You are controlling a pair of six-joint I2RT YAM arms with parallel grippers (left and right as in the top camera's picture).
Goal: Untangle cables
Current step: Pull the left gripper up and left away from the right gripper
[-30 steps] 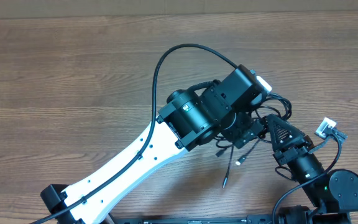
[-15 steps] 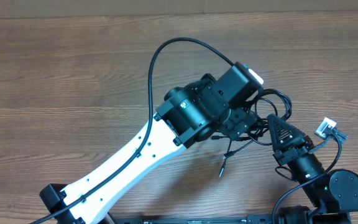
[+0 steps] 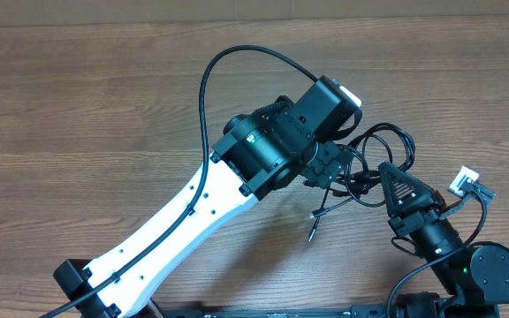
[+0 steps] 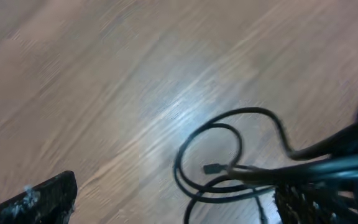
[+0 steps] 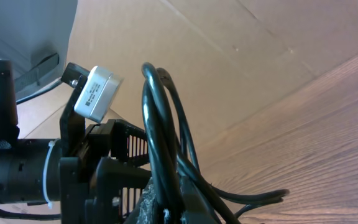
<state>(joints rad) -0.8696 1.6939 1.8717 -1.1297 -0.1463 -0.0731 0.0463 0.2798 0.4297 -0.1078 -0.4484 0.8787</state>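
Note:
The cables (image 3: 387, 146) are thin black cords bunched in loops at the table's right side, with two plug ends trailing down-left (image 3: 312, 234). My right gripper (image 3: 383, 177) is shut on the bundle; in the right wrist view the cables (image 5: 160, 118) rise in a loop out of the clamped right gripper (image 5: 185, 208). My left gripper (image 3: 332, 172) sits just left of it, open. In the left wrist view the left gripper (image 4: 173, 208) spans wide, and a loop of the cables (image 4: 210, 158) with a small plug lies ahead, strands crossing by the right finger (image 4: 303, 202).
The left arm's thick black wire (image 3: 215, 79) arches over the wooden table (image 3: 78, 115). A white camera (image 3: 462, 181) sits on the right arm's bracket. Cardboard (image 5: 229, 56) stands behind the table's far edge.
The left arm has swung up and to the left, away from the right gripper. The dangling plug ends have shifted left with it, and more of the loop shows. The right gripper held still.

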